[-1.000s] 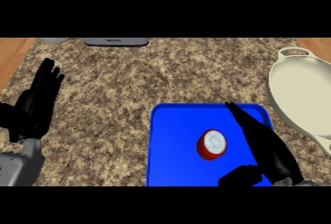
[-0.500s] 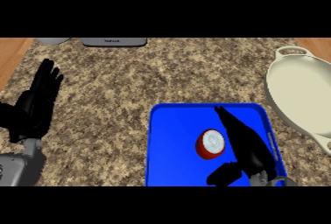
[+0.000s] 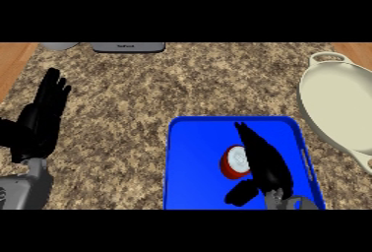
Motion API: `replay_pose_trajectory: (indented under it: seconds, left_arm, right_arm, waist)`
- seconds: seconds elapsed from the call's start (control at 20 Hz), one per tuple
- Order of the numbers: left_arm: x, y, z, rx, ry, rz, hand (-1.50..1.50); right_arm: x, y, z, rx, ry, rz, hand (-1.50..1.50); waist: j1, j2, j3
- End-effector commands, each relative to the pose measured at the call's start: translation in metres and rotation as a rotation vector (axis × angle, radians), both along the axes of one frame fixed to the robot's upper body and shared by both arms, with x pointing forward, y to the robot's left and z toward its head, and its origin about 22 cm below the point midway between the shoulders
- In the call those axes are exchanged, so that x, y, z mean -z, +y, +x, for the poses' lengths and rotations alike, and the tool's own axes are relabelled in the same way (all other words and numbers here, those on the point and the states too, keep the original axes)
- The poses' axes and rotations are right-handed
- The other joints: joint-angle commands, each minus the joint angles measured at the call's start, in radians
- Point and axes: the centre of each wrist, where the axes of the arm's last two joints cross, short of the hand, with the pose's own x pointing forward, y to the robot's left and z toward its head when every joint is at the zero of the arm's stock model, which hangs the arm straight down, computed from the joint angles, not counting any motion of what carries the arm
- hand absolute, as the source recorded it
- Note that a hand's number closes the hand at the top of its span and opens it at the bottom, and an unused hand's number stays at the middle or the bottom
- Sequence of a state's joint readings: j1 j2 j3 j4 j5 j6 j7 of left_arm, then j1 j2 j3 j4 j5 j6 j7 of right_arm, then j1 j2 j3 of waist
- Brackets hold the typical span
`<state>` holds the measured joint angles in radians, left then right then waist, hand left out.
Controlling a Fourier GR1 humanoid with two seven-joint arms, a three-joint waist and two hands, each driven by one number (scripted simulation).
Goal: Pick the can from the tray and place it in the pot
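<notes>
The right hand (image 3: 263, 160) is over the blue tray (image 3: 195, 162), on the tray's right half. Its fingers are straight and lie together, pointing away toward the far rim of the tray, and the thumb (image 3: 240, 193) stands apart at the near side. The fingers are not curled around anything. They lie just beside the can (image 3: 234, 163) on its right side and cover the can's right edge; I cannot tell if they touch it.

The can, red with a pale top, stands on the tray near the tray's middle. It is not lifted.

The tray lies on a speckled granite counter (image 3: 145, 88), close to the near edge of the view. To the right of the tray, a little farther away and apart from it, is the cream pot (image 3: 341, 106), with a handle at its far end. The inside of the pot shows only its pale bottom.

Far to the left of the tray, the left hand (image 3: 40, 120) rests open with its fingers up.

Beyond the tray, at the far edge of the counter, there is a grey appliance (image 3: 128, 47), with a grey round object (image 3: 58, 46) on its left. Bare wood (image 3: 15, 59) shows at the counter's far left corner.
</notes>
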<state>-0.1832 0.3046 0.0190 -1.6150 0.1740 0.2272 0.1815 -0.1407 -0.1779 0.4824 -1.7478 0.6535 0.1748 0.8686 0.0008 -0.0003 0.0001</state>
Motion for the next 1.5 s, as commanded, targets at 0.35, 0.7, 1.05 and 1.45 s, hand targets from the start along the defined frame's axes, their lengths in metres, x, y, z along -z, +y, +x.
replay_pose_trajectory:
  seconds: [0.35,0.7,1.05,1.45]
  left_arm:
    - [-0.016,-0.007,-0.009,-0.002,-0.010,-0.004,0.00]
    - [-0.015,-0.004,0.004,0.018,0.015,0.006,0.00]
    - [-0.014,0.011,0.007,0.000,0.005,0.001,0.00]
    - [-0.003,-0.001,-0.001,-0.007,0.002,0.002,0.00]
  right_arm:
    - [0.028,-0.009,0.027,0.034,0.042,-0.025,-1.50]
    - [0.058,-0.006,0.020,-0.124,-0.001,-0.085,1.50]
    - [0.046,-0.001,0.010,-0.134,-0.010,-0.064,1.50]
    - [0.045,0.015,-0.007,-0.456,-0.027,-0.063,1.50]
  waist:
    - [0.002,0.000,0.000]
    - [0.001,0.001,0.000]
    - [-0.003,0.000,0.000]
    - [-0.003,-0.001,0.000]
